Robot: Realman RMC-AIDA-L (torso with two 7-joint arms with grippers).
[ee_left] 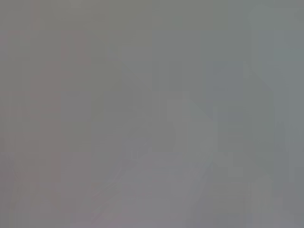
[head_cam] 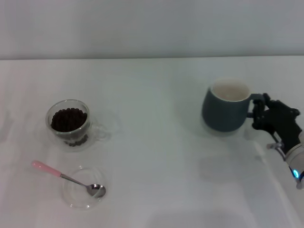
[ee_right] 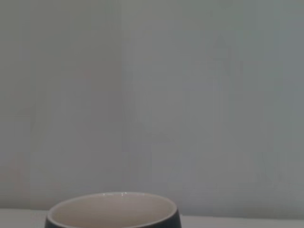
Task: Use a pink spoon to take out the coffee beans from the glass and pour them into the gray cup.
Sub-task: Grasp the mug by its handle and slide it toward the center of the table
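The gray cup (head_cam: 225, 110) stands upright at the right of the table, its cream inside showing no beans. My right gripper (head_cam: 259, 114) is at the cup's handle, which it mostly hides. The cup's rim also shows in the right wrist view (ee_right: 114, 209). The glass (head_cam: 69, 124) stands at the left, holding a heap of coffee beans (head_cam: 69, 119). The pink spoon (head_cam: 66, 177) lies in front of the glass, its metal bowl resting in a shallow clear dish (head_cam: 84, 187) and its pink handle pointing left. My left gripper is out of view.
The white table (head_cam: 152, 142) runs back to a pale wall. The left wrist view shows only a blank grey surface.
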